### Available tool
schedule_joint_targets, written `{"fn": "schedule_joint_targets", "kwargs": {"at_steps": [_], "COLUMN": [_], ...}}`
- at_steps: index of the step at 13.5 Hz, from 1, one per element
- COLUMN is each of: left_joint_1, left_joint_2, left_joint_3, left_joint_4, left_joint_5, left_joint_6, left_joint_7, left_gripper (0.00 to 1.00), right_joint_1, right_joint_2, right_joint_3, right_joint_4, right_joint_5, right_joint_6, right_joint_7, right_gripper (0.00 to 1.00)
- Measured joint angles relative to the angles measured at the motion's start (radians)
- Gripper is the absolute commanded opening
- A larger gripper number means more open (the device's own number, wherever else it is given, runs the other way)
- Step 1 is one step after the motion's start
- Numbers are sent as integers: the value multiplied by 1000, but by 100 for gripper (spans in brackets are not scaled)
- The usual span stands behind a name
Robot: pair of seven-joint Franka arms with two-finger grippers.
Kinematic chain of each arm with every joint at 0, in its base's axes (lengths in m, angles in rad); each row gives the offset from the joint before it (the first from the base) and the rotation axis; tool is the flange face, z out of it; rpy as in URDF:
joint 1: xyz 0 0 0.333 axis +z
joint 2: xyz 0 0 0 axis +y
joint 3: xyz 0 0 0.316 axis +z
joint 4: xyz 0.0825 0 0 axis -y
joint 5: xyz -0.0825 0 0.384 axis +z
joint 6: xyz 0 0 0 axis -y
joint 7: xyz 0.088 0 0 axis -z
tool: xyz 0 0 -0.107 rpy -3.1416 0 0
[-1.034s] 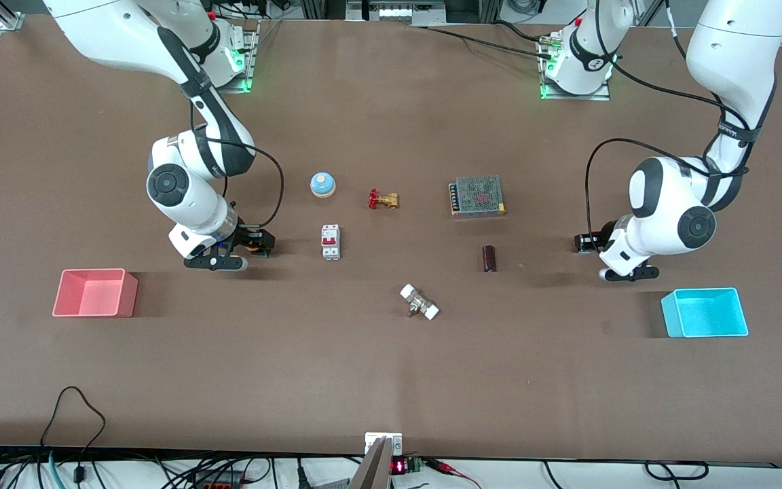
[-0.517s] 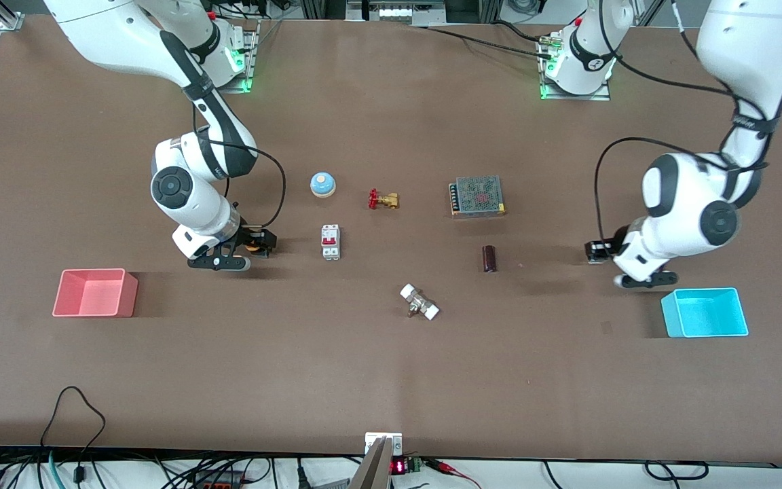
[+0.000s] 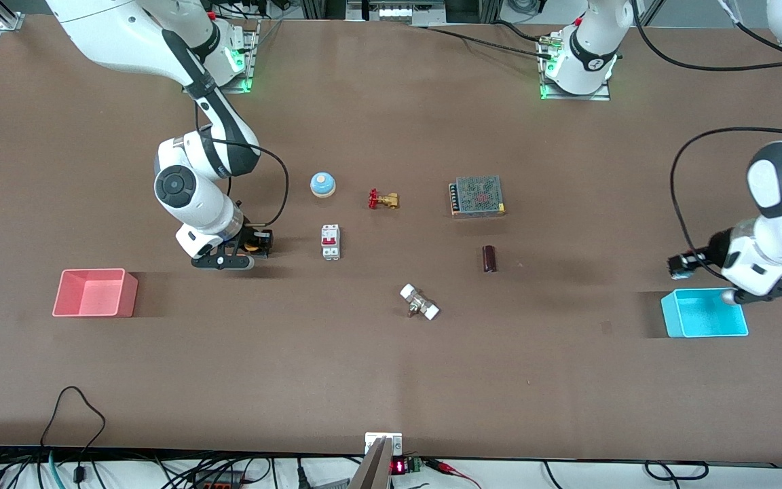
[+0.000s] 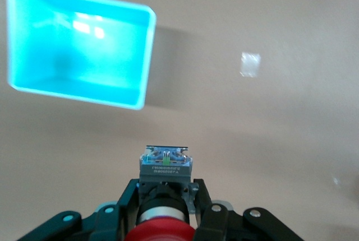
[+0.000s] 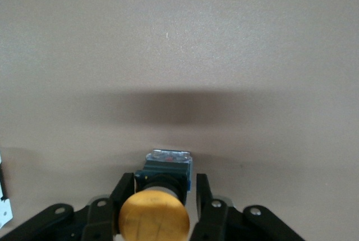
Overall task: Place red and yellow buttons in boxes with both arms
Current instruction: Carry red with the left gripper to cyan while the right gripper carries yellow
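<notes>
My left gripper (image 4: 162,210) pinches the red-capped push-button switch with its black body (image 4: 164,196), carried in the air over the brown table (image 3: 391,380) at the edge of the cyan-blue open plastic bin (image 3: 704,314), which stands at the left arm's end. My right gripper (image 5: 165,207) is closing on the black-bodied push-button switch with the round orange-yellow cap (image 5: 153,216), low above bare tabletop beside the white breaker with a red switch (image 3: 330,241). The pink-red open plastic bin (image 3: 95,293) stands at the right arm's end, nearer the front camera than that breaker.
</notes>
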Motion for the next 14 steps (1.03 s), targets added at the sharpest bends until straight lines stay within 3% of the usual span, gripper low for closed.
{"fn": "schedule_joint_targets", "kwargs": {"at_steps": [2,5,7,12,14], "left_joint_1": [34,58,62,88,91], "left_joint_2": [55,130,183,331,361], "left_joint_3": [2,2,3,17,18], "left_joint_4": [65,149,200,348,374], "left_joint_5": [4,5,6,6,6], "left_joint_6": [0,2,4,15,28], "left_joint_7": [1,13,46,107,115], "left_gripper": [39,39,39,40,40], "right_joint_1": [0,-1,-12,-205,-286], "right_joint_2": [-1,-3,-23,-219,-244], "right_joint_3": [0,0,-3,-20,-39], "right_joint_4": [0,14,70,177,229], "right_joint_5": [0,-6,-13,-14,-14], "right_joint_6": [0,-19,-110,-379,-444], "right_joint_7": [0,-13,-79,-400,-552], "right_gripper": [15,15,15,16,16]}}
